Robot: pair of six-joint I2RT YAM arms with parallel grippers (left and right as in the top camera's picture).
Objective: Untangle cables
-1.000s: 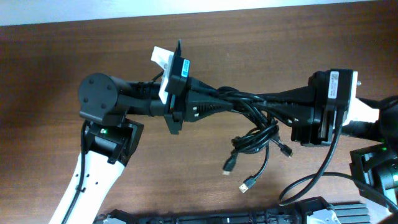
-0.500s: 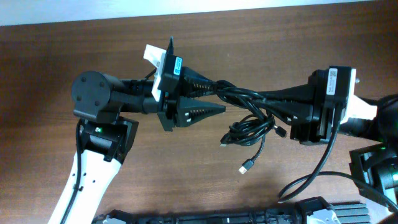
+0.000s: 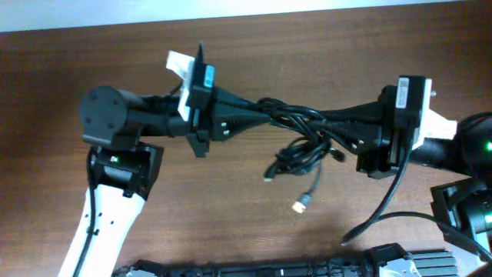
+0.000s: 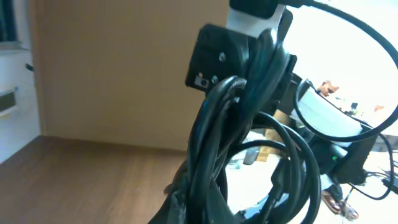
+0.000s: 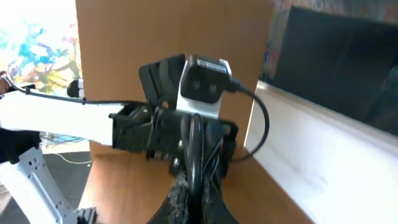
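Observation:
The cables are thin black cords stretched in the air between both grippers, with a tangled loop hanging below the middle and metal-tipped plugs dangling. My left gripper is shut on the left end of the bundle. My right gripper is shut on the right end. In the left wrist view the cords rise from the jaws toward the right arm. In the right wrist view several cords run straight out between the closed fingers.
The brown wooden table lies below. The left arm's base stands at the left, the right arm's base at the right. A black rail runs along the front edge. A white wall strip borders the back.
My left gripper, open half a second ago, has shut on the cables and drawn left. The bundle is pulled tighter and the hanging loop and plugs have swung left.

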